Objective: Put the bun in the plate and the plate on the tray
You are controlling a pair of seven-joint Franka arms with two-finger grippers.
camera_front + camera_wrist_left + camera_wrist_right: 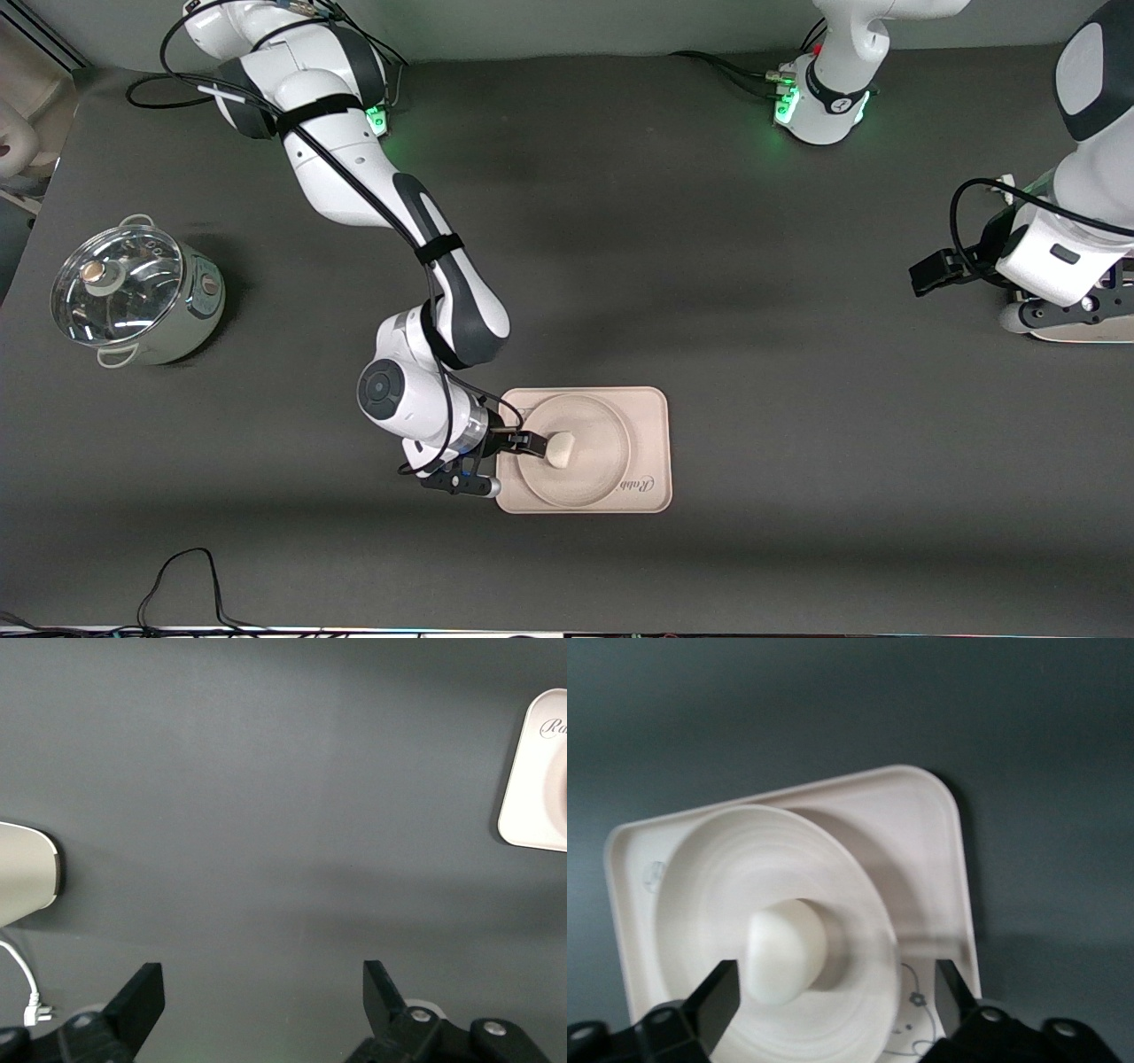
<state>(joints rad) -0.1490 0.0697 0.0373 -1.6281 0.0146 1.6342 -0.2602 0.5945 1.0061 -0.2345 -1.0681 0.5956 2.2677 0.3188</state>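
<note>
The pale tray (651, 408) lies nearer the front camera, with "Rabbit" script on it. The round cream plate (598, 425) sits on the tray. The off-white bun (561, 450) lies in the plate, near its middle. My right gripper (530, 443) is open and low over the plate's rim, its fingers apart and holding nothing. The right wrist view shows the bun (784, 950), plate (735, 868) and tray (921, 828) just ahead of the right gripper (834, 981). My left gripper (926, 273) waits open over bare table at the left arm's end, also seen in its wrist view (263, 981).
A cream pot with a glass lid (133, 297) stands at the right arm's end of the table. Cables lie along the table's front edge (190, 576). The left wrist view shows a corner of the tray (536, 784) and a pale rounded object (27, 873).
</note>
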